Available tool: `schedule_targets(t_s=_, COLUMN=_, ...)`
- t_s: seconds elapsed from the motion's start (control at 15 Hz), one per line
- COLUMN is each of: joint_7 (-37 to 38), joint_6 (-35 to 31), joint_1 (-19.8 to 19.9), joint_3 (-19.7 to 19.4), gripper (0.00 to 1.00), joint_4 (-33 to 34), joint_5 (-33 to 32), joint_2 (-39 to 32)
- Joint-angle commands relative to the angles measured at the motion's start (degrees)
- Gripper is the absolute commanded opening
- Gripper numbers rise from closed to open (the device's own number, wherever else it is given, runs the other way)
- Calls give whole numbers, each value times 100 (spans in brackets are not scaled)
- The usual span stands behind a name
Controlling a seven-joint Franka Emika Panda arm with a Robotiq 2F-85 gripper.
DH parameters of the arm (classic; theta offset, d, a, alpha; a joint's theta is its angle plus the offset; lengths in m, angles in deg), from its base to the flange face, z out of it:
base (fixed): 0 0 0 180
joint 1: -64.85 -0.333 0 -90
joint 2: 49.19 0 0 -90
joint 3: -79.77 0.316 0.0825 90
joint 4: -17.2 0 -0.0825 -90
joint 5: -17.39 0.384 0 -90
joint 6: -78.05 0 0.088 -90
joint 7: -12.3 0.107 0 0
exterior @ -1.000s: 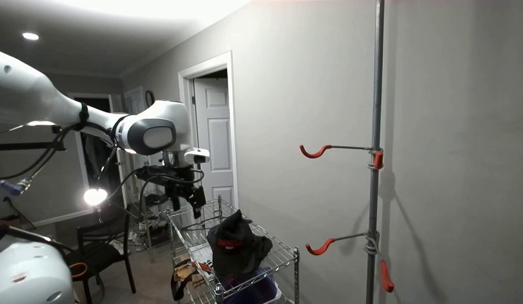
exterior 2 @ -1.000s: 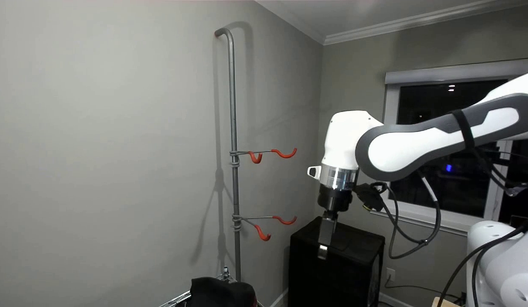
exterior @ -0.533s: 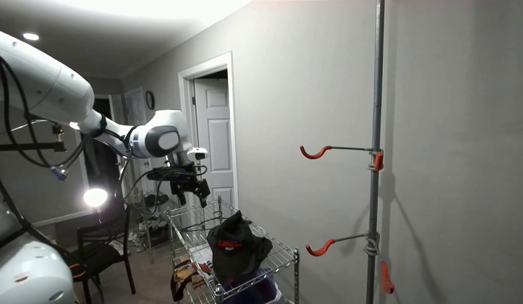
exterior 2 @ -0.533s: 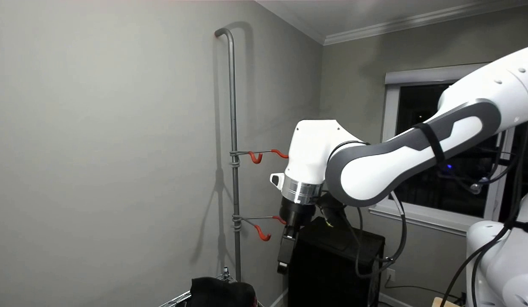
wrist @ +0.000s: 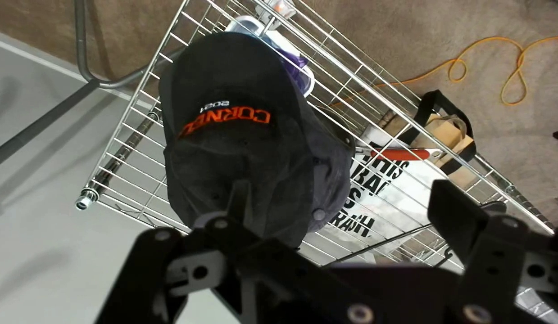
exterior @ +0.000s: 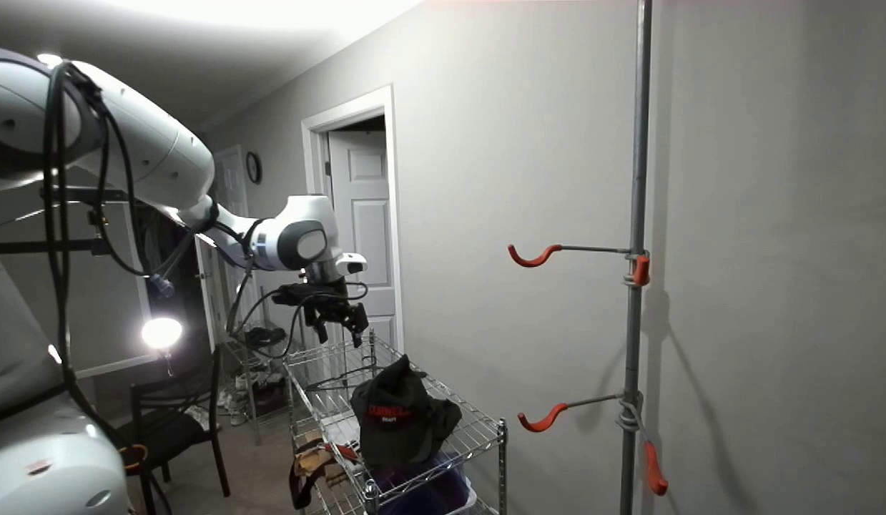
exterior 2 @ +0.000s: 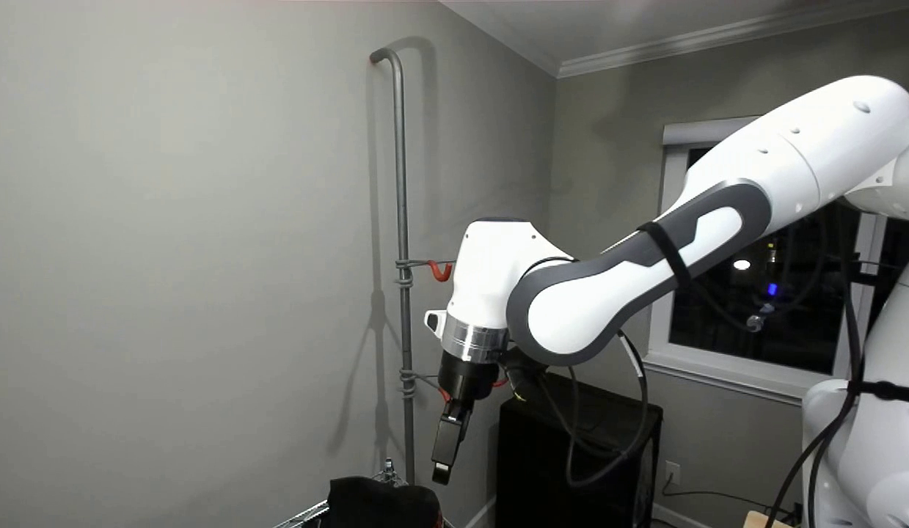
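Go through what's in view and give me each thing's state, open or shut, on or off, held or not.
Claw: open, holding nothing.
Black cap: resting on the wire shelf, not held.
Paneled door: open.
Bright light: on.
Ceiling light: on.
Chair: upright.
Red hooks: attached to the pole.
Window: dark glass; can't tell if it's shut.

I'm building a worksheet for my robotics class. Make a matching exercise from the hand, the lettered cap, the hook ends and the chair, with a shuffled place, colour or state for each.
1. Hand
2. Lettered cap
3. Hook ends
4. Chair

A. orange-red
B. open, holding nothing
C. standing on the floor
D. resting on the wire rack

Pairs: 1-B, 2-D, 3-A, 4-C
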Motion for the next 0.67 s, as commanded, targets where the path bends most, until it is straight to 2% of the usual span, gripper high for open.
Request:
schedule_targets(t_s=0.0, joint_7=58, joint_6=-100, joint_1=-54, joint_3=-54, gripper=100, joint_4=-43, joint_5=-11, joint_2=-11)
schedule_targets(t_s=0.4, joint_7=-172, joint_6=-846, joint_1=6, joint_3=-220, gripper=100, joint_4=174, joint_5=142, joint_2=-934)
schedule_targets(t_s=0.6, joint_7=-202, joint_6=-1387, joint_1=26, joint_3=-239, gripper=100, joint_4=302, joint_5=9, joint_2=-1411)
